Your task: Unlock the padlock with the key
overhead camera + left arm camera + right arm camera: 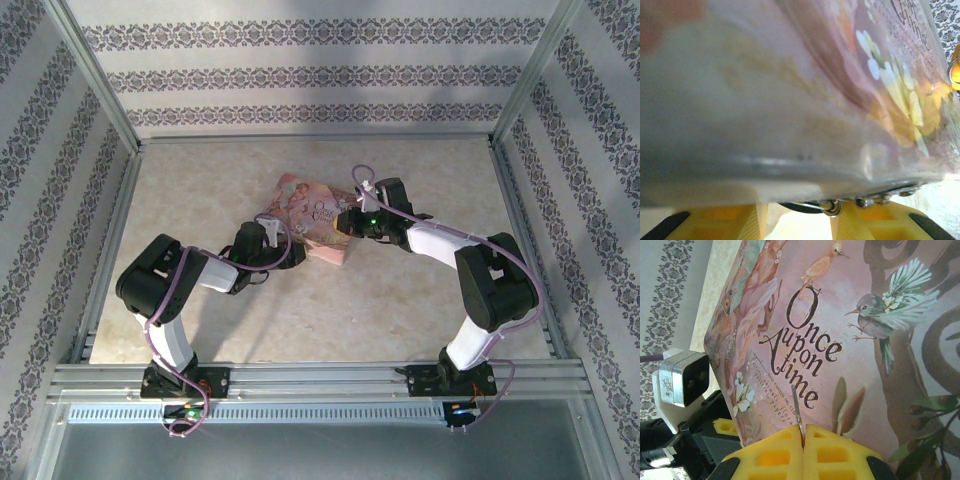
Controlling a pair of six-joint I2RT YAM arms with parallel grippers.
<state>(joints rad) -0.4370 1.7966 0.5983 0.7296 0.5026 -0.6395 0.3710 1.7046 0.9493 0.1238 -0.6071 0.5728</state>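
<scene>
My right gripper (803, 434) is shut on the key (798, 412). The key's thin silvery blade sticks out from between the yellow pads and points at the lid of the pink tin (850, 330). In the top view the right gripper (350, 221) sits at the tin's right side and my left gripper (283, 250) at its near left edge. The left gripper (799, 225) has its yellow fingers (747, 222) apart under the blurred tin wall (765, 100). A small silvery ring (832, 206) shows between them, beside the tin's metal clasp. The padlock's blue body is hidden.
The pink illustrated tin (310, 218) lies tilted mid-table. The left arm's wrist camera (682, 377) stands close to the tin's left edge. Patterned walls and metal rails (320, 375) enclose the beige table (400, 320), with free room in front of the tin.
</scene>
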